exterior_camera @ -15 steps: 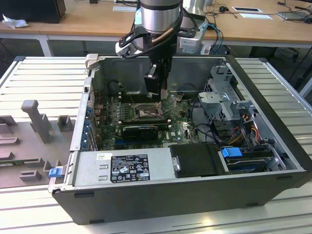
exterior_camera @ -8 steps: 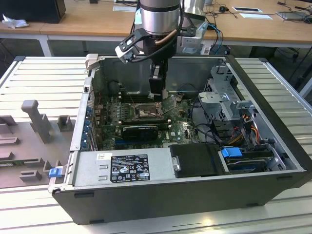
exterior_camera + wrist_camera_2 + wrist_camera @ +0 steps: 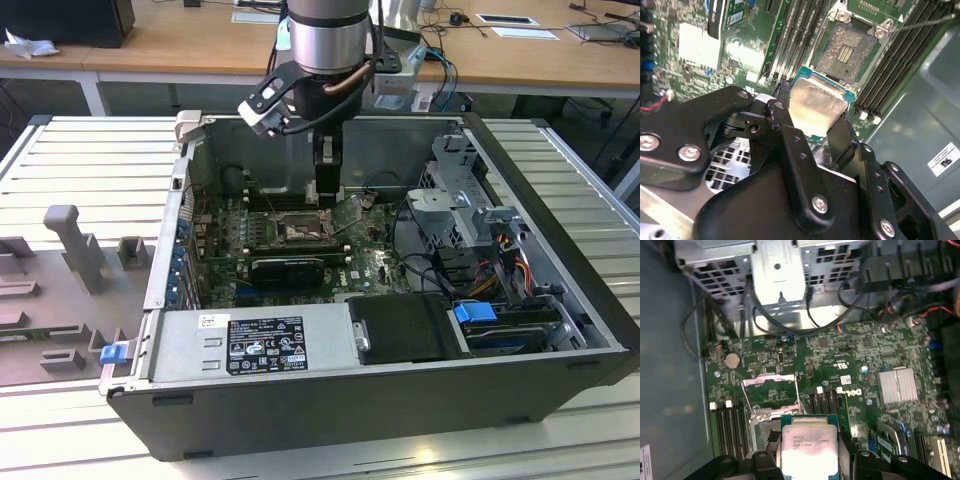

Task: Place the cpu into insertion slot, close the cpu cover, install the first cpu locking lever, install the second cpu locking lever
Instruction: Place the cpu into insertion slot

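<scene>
Currently step one: black tool (image 3: 812, 120) is clamping the silver-topped square cpu (image 3: 807, 442); dark-framed square insertion slot (image 3: 845, 50) is lying open just beyond its tips. Seating is likely needing careful squaring.

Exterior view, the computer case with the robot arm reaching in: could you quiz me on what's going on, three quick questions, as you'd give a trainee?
1. True or false: the cpu already sits in the insertion slot.
2. What does the gripper hold? A nothing; B the cpu; C a screwdriver.
3. Fill in: in the first wrist view, the cpu cover stands ____ (open or closed).

Key: 1 false, the slot is bare; 2 B; 3 open.
</scene>
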`<move>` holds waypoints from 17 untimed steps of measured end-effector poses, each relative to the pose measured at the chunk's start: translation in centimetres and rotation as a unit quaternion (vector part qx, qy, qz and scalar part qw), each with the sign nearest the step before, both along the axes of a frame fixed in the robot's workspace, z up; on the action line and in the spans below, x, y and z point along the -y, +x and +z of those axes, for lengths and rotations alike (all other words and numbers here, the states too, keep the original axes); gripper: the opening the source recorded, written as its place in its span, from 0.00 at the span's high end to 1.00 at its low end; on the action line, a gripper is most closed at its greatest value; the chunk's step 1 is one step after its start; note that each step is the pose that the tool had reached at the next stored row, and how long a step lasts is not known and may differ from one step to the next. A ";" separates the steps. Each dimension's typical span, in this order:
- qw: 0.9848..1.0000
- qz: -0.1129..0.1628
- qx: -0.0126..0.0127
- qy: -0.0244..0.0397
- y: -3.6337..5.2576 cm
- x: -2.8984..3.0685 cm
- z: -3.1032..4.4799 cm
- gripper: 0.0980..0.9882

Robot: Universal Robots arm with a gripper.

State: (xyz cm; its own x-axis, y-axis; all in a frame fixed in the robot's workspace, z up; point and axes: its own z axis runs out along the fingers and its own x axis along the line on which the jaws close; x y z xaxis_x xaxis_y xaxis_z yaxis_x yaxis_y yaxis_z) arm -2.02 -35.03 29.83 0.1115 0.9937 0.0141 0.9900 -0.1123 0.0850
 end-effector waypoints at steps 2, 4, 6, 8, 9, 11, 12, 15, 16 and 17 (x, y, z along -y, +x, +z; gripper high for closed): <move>1.000 0.013 0.000 0.000 -0.02 0.00 -0.05 0.50; 0.999 0.041 0.000 0.000 -0.02 -0.01 -0.26 0.50; 0.998 0.056 0.000 0.000 -0.02 -0.01 -0.39 0.50; 0.998 0.063 0.000 0.000 -0.02 0.00 -0.44 0.50; 0.998 0.065 0.000 0.000 -0.09 -0.01 -0.49 0.50; 0.998 0.066 0.000 0.000 -0.21 -0.01 -0.59 0.50; 0.998 0.066 0.000 0.000 -0.31 -0.01 -0.69 0.50; 0.998 0.067 0.000 0.000 -0.43 -0.01 -1.09 0.50; 0.998 0.068 0.000 0.000 -0.44 -0.01 -1.39 0.50; 0.998 0.068 0.000 0.000 -0.48 -0.01 -1.70 0.50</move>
State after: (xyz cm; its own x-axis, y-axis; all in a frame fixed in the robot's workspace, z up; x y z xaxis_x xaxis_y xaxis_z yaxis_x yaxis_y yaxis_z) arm -2.50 -35.02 28.14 -0.0239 0.9996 0.0140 0.9961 0.0227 0.0851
